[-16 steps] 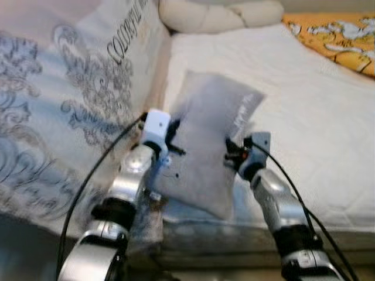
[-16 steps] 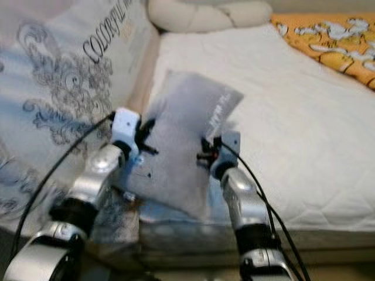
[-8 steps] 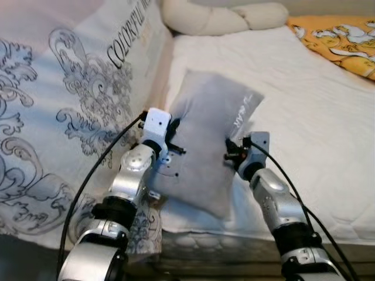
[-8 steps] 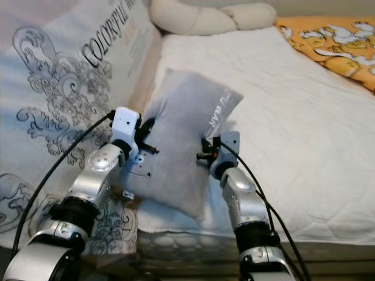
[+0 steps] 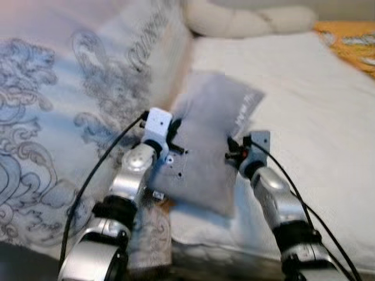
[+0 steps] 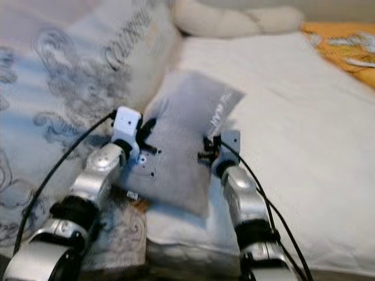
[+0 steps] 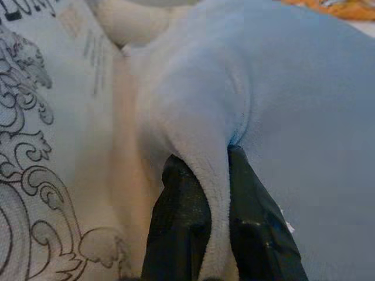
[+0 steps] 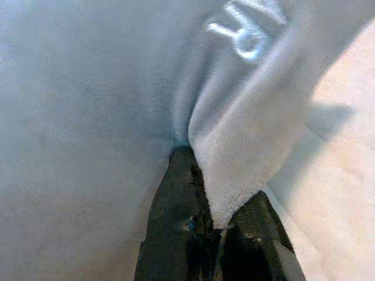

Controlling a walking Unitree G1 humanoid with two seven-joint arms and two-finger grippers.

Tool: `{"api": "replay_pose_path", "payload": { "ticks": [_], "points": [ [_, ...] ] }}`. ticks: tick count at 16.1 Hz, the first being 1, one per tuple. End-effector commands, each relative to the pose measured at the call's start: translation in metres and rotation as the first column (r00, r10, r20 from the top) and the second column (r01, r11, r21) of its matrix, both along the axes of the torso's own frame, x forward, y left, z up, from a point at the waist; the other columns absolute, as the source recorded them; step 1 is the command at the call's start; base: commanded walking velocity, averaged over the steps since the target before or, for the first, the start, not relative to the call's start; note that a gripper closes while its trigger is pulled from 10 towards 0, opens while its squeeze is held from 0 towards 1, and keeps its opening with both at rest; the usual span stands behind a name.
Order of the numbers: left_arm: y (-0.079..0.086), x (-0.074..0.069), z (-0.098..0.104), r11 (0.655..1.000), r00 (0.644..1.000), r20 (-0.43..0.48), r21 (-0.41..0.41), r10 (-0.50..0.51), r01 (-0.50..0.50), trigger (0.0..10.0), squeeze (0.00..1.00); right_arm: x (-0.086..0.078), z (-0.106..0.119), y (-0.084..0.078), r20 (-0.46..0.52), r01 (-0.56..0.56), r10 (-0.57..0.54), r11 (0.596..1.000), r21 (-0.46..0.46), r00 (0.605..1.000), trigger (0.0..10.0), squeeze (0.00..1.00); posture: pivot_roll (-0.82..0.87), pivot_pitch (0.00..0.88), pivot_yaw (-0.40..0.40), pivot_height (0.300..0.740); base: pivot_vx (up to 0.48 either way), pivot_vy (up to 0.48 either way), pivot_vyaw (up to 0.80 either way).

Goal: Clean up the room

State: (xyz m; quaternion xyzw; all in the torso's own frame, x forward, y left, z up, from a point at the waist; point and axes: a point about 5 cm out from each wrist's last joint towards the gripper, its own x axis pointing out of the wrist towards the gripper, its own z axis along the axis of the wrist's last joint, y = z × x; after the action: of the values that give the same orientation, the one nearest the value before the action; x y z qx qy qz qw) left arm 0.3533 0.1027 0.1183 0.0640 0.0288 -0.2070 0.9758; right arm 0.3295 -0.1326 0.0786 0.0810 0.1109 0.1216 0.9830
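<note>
Above the bed [image 5: 304, 134] edge, a grey pillow [image 5: 208, 152] hangs between the two grippers: left gripper [image 7: 205, 234] pinches a fold of its left side, right gripper [image 8: 220, 219] pinches its right edge. Both arms reach forward and up, wrists level. The pillow's long axis runs from near-left to far-right, lettered corner pointing away, just beside the patterned duvet [image 5: 70, 99].

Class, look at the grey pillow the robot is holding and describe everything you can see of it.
The grey pillow is a soft, plush-looking rectangular cushion with white lettering near one corner. It is held tilted over the near edge of the white mattress, beside the patterned bedding. The left gripper pinches a fold on one side, and the right gripper pinches the opposite edge.
</note>
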Motion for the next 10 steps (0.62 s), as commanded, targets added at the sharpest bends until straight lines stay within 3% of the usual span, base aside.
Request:
{"api": "replay_pose_path", "payload": {
  "ticks": [1,3,4,5,10],
  "points": [
    [-0.007,0.001,0.008,1.0,0.999,0.043,-0.004,-0.016,0.016,10.0,0.0,0.0,-0.001,-0.014,-0.002,0.051,-0.051,0.999,0.005,0.999,10.0,0.0,0.08,0.0,0.096,0.74,0.0,0.0,0.0],
    [-0.007,0.001,0.007,1.0,0.999,0.04,0.022,-0.021,0.02,10.0,0.0,-0.002,-0.005,-0.014,-0.03,0.023,-0.022,1.0,0.015,0.999,10.0,0.0,0.08,0.0,0.099,0.74,0.0,0.0,0.0],
    [-0.007,0.001,0.007,0.999,0.999,0.039,0.025,-0.022,0.021,10.0,0.0,-0.003,-0.007,-0.015,-0.04,0.023,-0.022,1.0,0.018,0.999,10.0,0.8,0.08,0.0,0.1,0.74,0.0,0.0,0.0],
    [-0.008,0.001,0.006,0.999,0.999,0.04,0.037,-0.022,0.021,10.0,0.0,-0.004,-0.012,-0.021,-0.073,0.059,-0.058,0.998,0.01,0.996,10.0,1.0,0.08,0.0,0.099,0.74,0.0,0.0,0.0],
    [-0.004,0.007,0.005,0.995,0.999,0.025,0.096,0.029,-0.031,10.0,0.0,-0.007,-0.019,-0.041,-0.099,0.13,-0.131,0.991,-0.018,0.986,10.0,1.0,0.08,0.0,0.1,0.74,0.0,0.0,0.0]
  ]
}}
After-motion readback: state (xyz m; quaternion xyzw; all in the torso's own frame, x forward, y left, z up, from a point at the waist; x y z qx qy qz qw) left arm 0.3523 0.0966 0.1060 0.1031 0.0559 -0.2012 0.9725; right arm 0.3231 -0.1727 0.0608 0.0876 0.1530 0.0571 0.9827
